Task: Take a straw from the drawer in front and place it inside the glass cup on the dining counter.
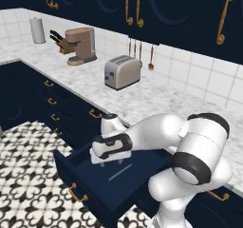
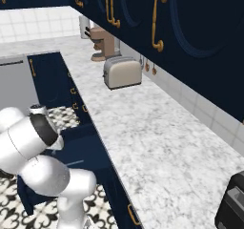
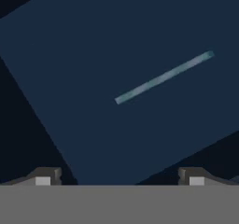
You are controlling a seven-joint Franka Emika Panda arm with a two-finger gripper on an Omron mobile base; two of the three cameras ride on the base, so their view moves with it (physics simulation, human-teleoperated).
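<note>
The navy drawer [image 1: 90, 182] stands pulled out below the marble worktop, its brass handle facing the floor side. On its dark blue bottom [image 3: 88, 55] lies the straw [image 1: 119, 171] [image 3: 163, 77], a thin pale stick set slantwise and alone. My gripper [image 1: 113, 159] [image 3: 119, 178] hovers above the drawer's inside, pointing down, a short way over the straw and beside one end of it. It is open, its two fingertips [image 3: 44, 177] wide apart with nothing between them. In the right base view the drawer [image 2: 81, 149] is partly covered by my arm. The glass cup and the dining counter are out of view.
On the marble worktop [image 1: 156, 103] stand a toaster [image 1: 122, 71], a coffee machine [image 1: 80, 45], a knife block [image 1: 60, 41] and a paper roll [image 1: 37, 30]. Utensils [image 1: 151, 58] hang on the tiles. A dark appliance [image 2: 231, 204] sits at the near right. Patterned floor [image 1: 28, 175] lies left of the drawer.
</note>
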